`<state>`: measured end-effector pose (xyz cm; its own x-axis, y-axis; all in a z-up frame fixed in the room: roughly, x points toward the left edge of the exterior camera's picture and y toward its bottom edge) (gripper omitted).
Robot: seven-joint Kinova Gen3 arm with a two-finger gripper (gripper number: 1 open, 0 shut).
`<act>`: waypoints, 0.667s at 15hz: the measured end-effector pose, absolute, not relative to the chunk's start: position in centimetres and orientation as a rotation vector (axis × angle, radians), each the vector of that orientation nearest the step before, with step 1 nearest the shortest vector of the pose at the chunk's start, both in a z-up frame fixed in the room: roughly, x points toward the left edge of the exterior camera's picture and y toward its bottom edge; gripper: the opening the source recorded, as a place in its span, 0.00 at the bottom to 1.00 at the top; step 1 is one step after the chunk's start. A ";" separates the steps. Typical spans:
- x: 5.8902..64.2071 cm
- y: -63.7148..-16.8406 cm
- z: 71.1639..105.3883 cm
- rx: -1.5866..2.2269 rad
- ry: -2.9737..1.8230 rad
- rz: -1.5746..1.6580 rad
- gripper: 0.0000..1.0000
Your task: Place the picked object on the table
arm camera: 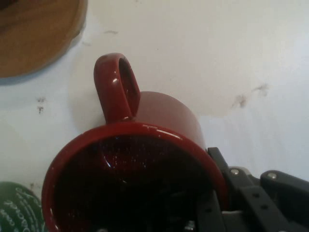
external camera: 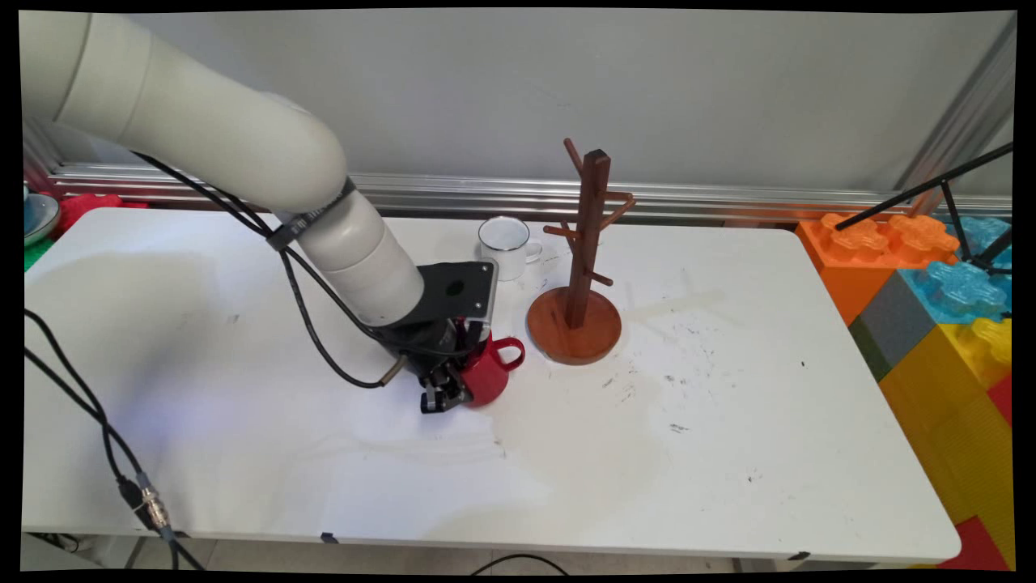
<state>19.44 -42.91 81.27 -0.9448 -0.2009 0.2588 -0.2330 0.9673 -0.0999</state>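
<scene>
Gripper (external camera: 450,387) low at the table (external camera: 728,453), pinching the red mug's (external camera: 488,374) rim, one finger inside, handle turned toward the wooden rack (external camera: 576,324) just beside.

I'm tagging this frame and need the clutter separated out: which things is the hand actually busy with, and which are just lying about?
In play:
red mug
hand, at the mug's rim

Lying about:
wooden mug tree, pegs bare, just right of the red mug
white mug, nearer the wall
toy blocks, beyond the table's right end
</scene>
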 end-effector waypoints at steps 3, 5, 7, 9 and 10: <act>19.2 -43.1 80.8 0.326 -2.866 0.190 0.00; 19.0 -43.2 80.5 0.329 -2.864 0.191 0.00; 18.9 -43.3 80.3 0.332 -2.861 0.191 1.00; 18.6 -43.4 80.0 0.333 -2.849 0.190 1.00; 18.5 -43.5 80.0 0.332 -2.843 0.190 1.00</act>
